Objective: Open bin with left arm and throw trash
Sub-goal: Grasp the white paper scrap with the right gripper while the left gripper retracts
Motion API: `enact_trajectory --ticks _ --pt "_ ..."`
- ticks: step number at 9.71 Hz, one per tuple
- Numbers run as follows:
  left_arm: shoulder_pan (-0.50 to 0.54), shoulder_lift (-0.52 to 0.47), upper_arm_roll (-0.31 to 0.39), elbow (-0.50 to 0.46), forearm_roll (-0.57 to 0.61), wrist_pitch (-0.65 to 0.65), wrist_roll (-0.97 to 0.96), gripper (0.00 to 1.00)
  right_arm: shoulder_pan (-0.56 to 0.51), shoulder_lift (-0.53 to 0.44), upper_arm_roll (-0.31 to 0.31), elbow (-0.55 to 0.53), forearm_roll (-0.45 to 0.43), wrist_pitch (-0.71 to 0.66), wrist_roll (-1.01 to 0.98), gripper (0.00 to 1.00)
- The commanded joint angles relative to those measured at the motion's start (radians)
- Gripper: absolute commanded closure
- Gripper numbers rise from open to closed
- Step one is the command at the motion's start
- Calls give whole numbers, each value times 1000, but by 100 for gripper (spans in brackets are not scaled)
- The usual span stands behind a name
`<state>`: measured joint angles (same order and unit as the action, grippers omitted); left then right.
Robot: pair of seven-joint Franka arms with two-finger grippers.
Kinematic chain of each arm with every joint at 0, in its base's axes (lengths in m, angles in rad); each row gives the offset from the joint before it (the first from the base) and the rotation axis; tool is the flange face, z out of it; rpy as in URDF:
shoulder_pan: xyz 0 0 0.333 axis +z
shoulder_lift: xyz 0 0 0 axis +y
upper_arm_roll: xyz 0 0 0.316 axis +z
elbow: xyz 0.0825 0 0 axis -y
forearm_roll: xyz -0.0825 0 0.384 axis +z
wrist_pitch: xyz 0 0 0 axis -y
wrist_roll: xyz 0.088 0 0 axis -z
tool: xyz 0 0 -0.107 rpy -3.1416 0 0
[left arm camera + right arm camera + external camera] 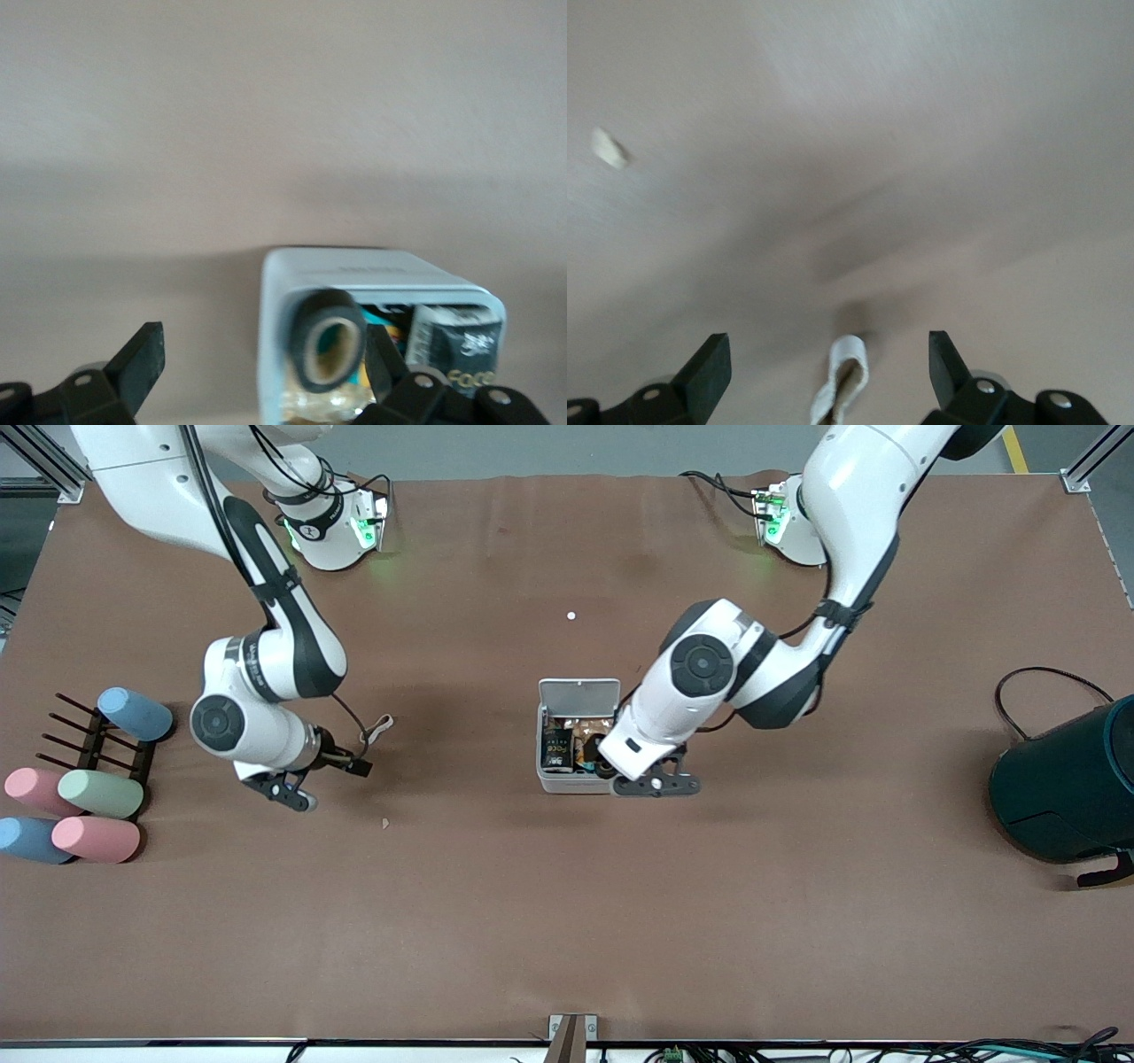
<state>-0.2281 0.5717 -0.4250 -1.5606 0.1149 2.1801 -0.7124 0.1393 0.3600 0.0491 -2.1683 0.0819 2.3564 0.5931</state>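
The right arm moved with its right gripper (288, 790) spread wide over bare tabletop (567, 921), pinching nothing. By it showed a beige loop (846, 376). It looked soft and floppy, best pinched on one strand, but I could not tell if it was trash or a strap on the arm. The left gripper (656, 784) was spread wide too, over the edge of the white bin (542, 766) in the middle of the tabletop. The dark tape ring (330, 341) lay roughly flat in the bin's corner, free of both fingers. It looked light and stiff, so one finger should go through its hole. The black wrapper packet (556, 751) lay inside, thin and likely slippery. The lid (579, 693) stood up. The arm hid part of the bin, and its bottom could not be seen.
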Motion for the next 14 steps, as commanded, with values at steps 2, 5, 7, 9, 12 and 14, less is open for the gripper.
enact_trajectory --ticks 2,5,7,9,12,14 --pt "202 -150 -18 43 0 -205 130 0 40 -78 20 -172 2 89 140 3" --pt "312 -273 -20 103 -9 -396 317 0 46 -75 18 -249 2 200 166 34" --pt "334 -331 22 108 -12 -486 384 0 58 -72 20 -248 2 199 200 95" --pt "348 -444 93 116 -70 -569 509 0 66 -81 21 -219 2 198 201 100" --pt "192 -565 354 46 -112 -640 602 0 94 -78 21 -139 2 185 238 100" --pt "156 -619 394 -39 -112 -606 641 0 111 -78 21 -9 2 71 276 100"
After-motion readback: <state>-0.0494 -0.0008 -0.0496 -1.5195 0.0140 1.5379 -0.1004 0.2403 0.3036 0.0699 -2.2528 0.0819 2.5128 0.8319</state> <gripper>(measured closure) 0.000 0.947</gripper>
